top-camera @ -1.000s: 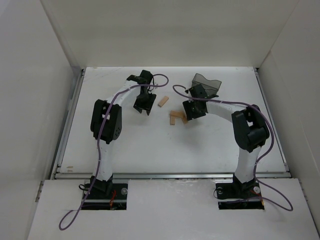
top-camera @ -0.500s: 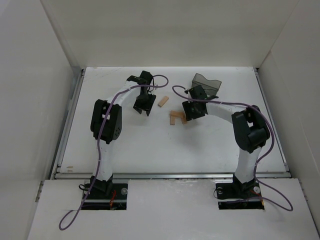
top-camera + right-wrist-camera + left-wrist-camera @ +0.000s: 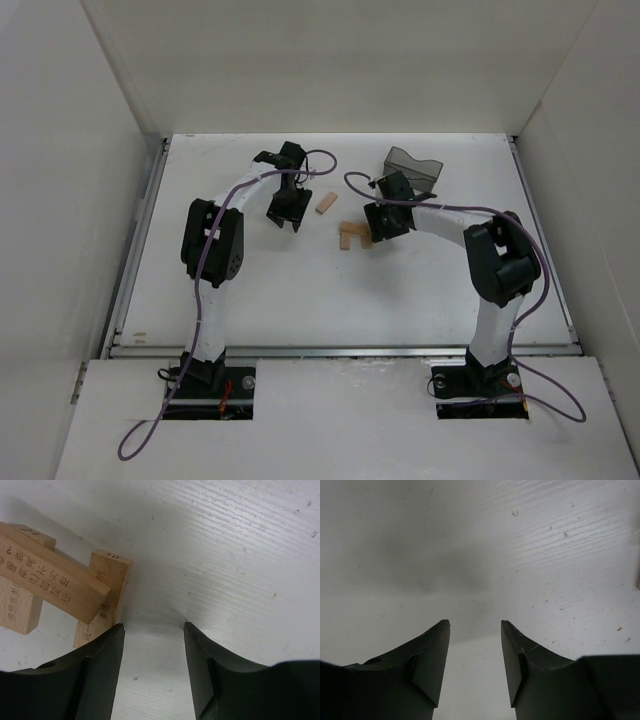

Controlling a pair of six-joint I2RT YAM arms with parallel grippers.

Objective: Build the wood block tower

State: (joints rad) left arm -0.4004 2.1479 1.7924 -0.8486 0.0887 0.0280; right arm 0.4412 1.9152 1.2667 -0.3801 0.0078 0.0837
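Right gripper hovers part-open and empty, the tower at its ten o'clock, apparently just beside one finger. A sideways drift there could knock the top layer off. Left gripper is part-open and empty too, with a wood block at the tower's eleven o'clock.

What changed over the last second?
The right gripper edged slightly left, closer to the tower, its jaws open with nothing between them. Nothing was grabbed or released. The left gripper, the loose wood block and the grey bin stayed put, but the tower's right lower block was nudged left and straightened.
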